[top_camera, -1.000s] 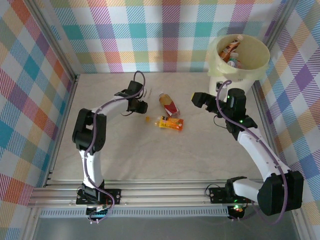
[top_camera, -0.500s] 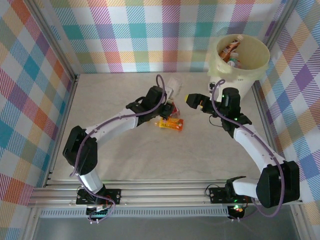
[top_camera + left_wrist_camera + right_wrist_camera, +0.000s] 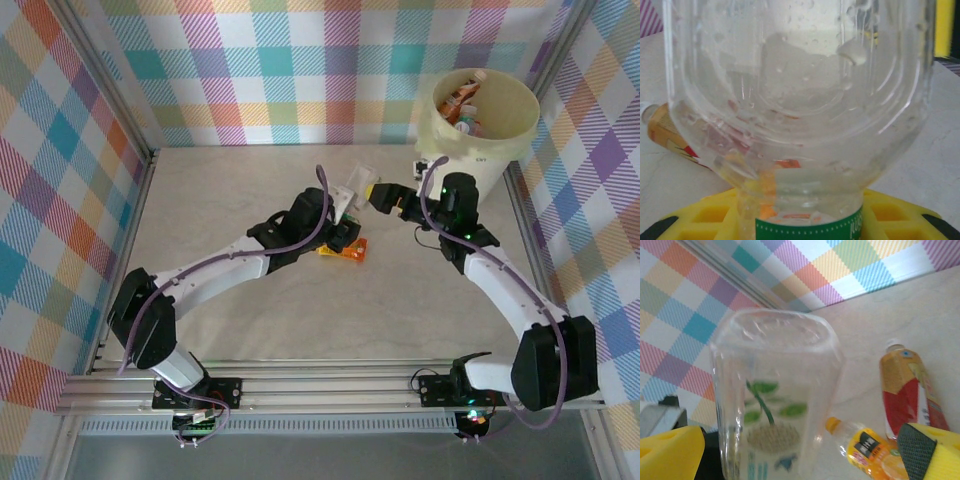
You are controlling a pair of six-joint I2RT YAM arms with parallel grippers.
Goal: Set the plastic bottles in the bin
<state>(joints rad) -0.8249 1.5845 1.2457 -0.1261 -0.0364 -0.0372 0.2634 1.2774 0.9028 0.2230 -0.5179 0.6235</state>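
The bin [image 3: 500, 140] stands just behind the right claw [image 3: 384, 198], whose jaws are spread either side of the clear bottle [image 3: 352, 188] — that bottle pinched in the left claw [image 3: 340, 212]. Under the left claw lie a red-labelled bottle [image 3: 902, 390] and an orange bottle [image 3: 350, 250].

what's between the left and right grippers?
A clear bottle: the left gripper is shut on it, and its other end sits between the fingers of the open right gripper, seen in the right wrist view.

Top camera overhead, facing table [image 3: 300, 320]; both wrist cameras close, apparently sharing clear bottle [image 3: 800, 100].
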